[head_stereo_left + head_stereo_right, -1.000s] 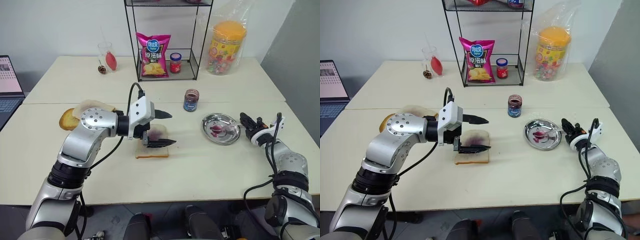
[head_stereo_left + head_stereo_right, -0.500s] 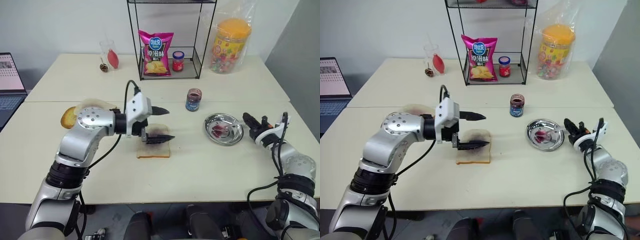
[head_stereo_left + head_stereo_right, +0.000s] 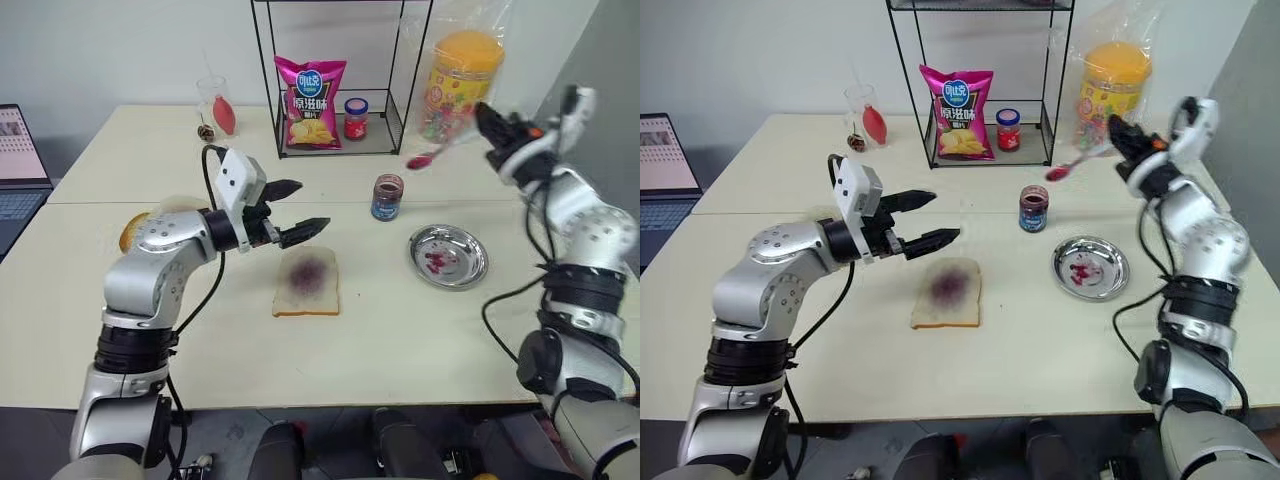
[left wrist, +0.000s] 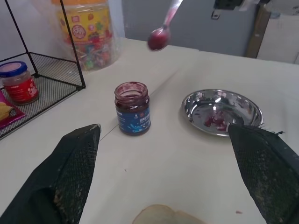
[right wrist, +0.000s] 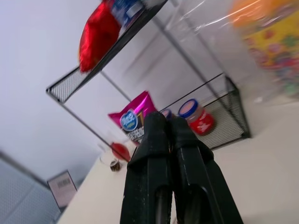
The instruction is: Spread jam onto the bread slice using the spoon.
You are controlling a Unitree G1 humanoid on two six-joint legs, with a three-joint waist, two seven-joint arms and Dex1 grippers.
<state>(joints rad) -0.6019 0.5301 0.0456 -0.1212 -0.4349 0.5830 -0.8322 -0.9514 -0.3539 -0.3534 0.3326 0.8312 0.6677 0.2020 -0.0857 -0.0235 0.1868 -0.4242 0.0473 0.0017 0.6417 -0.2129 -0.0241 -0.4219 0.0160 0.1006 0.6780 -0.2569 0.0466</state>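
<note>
Silver spoon [image 3: 1077,161] pinched in raised right claw [image 3: 1120,135], above jam jar [image 3: 1032,209]

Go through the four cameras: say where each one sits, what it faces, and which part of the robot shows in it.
Left eye view: on the head, looking down over the table; the open left gripper and the right gripper shut on the spoon.
Right eye view: beside it, same scene, bread slice central.
Left wrist view: along two spread fingers towards the jam jar and steel plate.
Right wrist view: along closed fingers towards the wire rack.
Shared: the left wrist and eye views show jar, plate and spoon.
</note>
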